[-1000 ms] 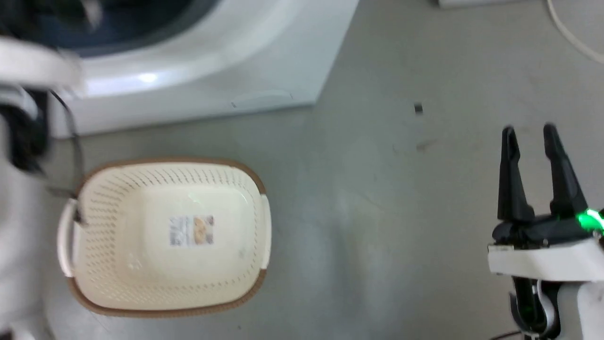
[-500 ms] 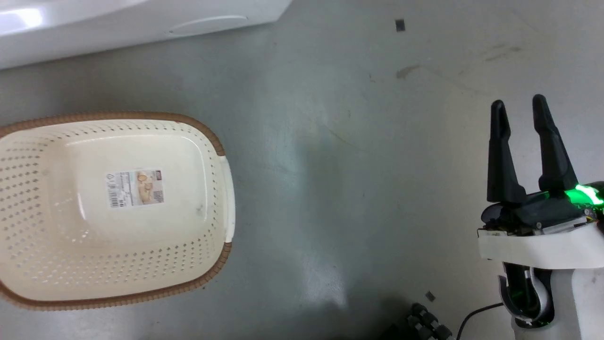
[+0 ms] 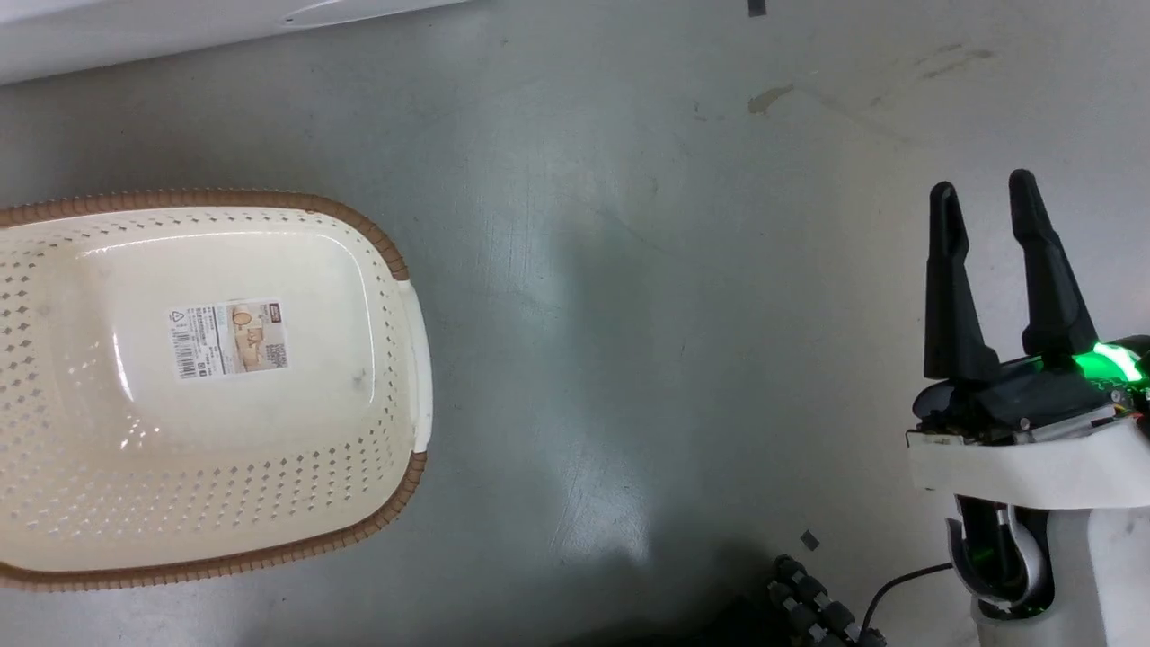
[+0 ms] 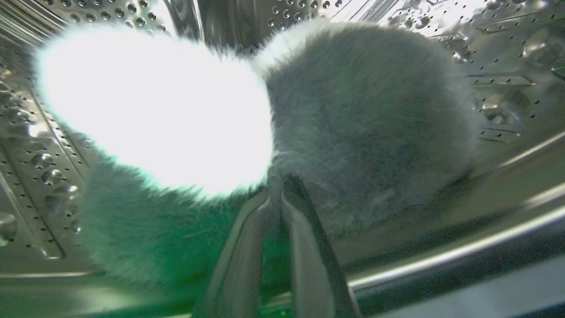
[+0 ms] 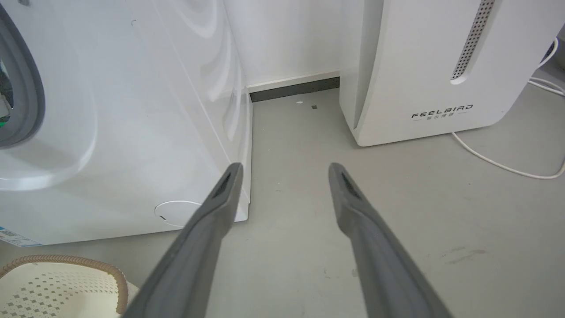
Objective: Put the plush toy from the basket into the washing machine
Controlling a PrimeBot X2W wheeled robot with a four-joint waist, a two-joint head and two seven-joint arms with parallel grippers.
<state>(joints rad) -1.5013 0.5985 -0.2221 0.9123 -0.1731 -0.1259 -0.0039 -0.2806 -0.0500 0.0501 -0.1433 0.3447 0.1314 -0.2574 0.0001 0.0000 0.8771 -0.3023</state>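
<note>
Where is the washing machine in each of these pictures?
Head view: the washing machine is the white strip along the top left edge.
Left wrist view: its steel drum surrounds the plush toy.
Right wrist view: its white front stands at the left.
Shared landmark: the basket, in head and right wrist views.

FEELBIRD on white appliance [image 5: 419, 66]

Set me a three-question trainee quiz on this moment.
1. Where does the plush toy lie? A in the steel drum of the washing machine; B on the floor; C on the FEELBIRD appliance.
2. True or false: the basket holds nothing but its barcode sticker.
3. Fill in: the right gripper is ___ (open or shut).
Key: 1 A; 2 true; 3 open.
</note>
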